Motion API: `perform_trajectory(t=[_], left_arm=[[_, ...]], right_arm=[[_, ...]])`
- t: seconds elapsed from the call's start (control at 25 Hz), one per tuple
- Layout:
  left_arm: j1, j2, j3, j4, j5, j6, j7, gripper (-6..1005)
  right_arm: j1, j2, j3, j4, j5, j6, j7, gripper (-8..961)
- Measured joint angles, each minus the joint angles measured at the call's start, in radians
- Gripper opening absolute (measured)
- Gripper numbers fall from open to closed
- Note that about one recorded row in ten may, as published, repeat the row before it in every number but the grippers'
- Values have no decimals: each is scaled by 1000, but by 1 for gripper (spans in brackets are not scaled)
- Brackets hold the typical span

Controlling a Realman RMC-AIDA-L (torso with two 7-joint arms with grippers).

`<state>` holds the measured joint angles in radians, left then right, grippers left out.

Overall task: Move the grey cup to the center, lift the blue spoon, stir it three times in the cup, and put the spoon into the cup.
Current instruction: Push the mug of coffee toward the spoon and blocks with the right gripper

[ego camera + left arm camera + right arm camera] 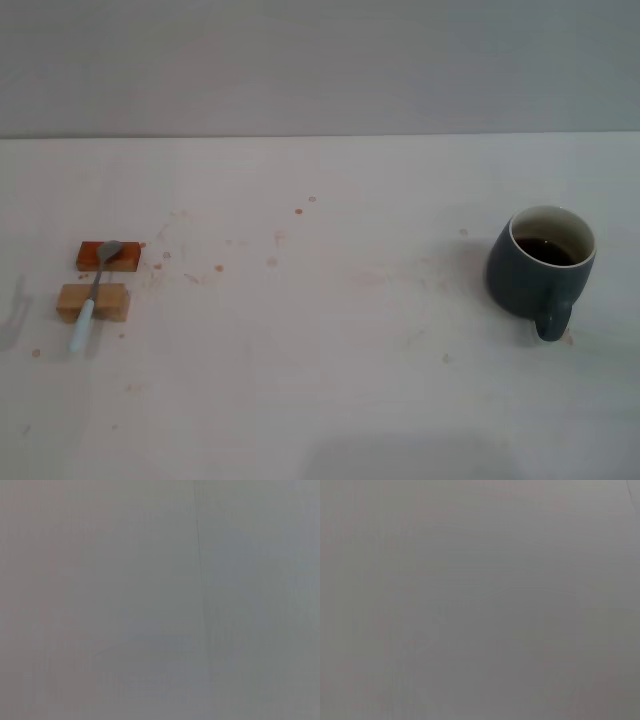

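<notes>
The grey cup (540,268) stands upright on the right side of the white table in the head view, its loop handle turned toward the near edge, with dark liquid inside. The blue spoon (93,293) lies at the left, its metal bowl resting on an orange-brown block (108,257) and its pale blue handle across a tan block (93,302), the handle end pointing toward the near edge. Neither gripper shows in any view. Both wrist views show only a plain grey surface.
The white table (320,350) carries small brownish stains around its middle and left. A grey wall rises behind the table's far edge. Faint shadows lie at the left edge and near the front edge.
</notes>
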<state>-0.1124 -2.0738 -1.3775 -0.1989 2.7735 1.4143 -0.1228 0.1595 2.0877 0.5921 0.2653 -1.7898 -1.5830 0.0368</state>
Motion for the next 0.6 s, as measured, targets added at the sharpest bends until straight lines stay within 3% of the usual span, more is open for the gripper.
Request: perform_trajectory(t=[0.36,0.6], left_arm=[[-5,0,0,2,0,-4,-1,840],[-8,0,0,2,0,-4,0,840]], right_arm=[[18,-3,13,-3,32,78,0,-1],[113,-6,14,-72,150,256,0,-1]])
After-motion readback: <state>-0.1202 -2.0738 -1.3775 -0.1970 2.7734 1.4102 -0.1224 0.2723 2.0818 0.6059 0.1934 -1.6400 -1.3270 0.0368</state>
